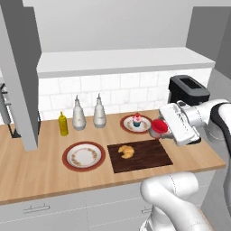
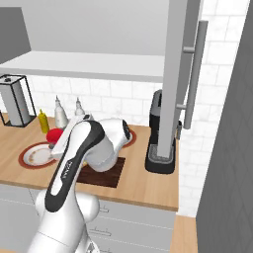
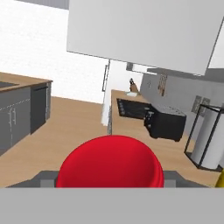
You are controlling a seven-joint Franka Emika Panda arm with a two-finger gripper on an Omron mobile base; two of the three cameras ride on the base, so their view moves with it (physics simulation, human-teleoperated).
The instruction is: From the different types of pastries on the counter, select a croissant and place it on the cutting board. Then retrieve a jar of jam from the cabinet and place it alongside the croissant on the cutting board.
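Wood-grain counter (image 1: pixel 40 171) ran beneath white square tiles, with the pale grey cabinet (image 1: pixel 117 61) and its flat white shelf above. Near the counter's front edge lay the dark rectangular cutting board (image 1: pixel 151 155), and the golden crescent croissant (image 1: pixel 126 151) sat on its left half. Past the board's back edge a round red-rimmed plate (image 1: pixel 127 127) carried the pink-frosted cupcake (image 1: pixel 136 120). Over the board's back right corner the gripper (image 1: pixel 161 128) pinched the squat jar of jam (image 1: pixel 158 127), its smooth red lid (image 3: pixel 110 162) domed in the hand view.

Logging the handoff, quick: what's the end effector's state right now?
End effector: closed on the jar of jam, held above the counter beside the cutting board.
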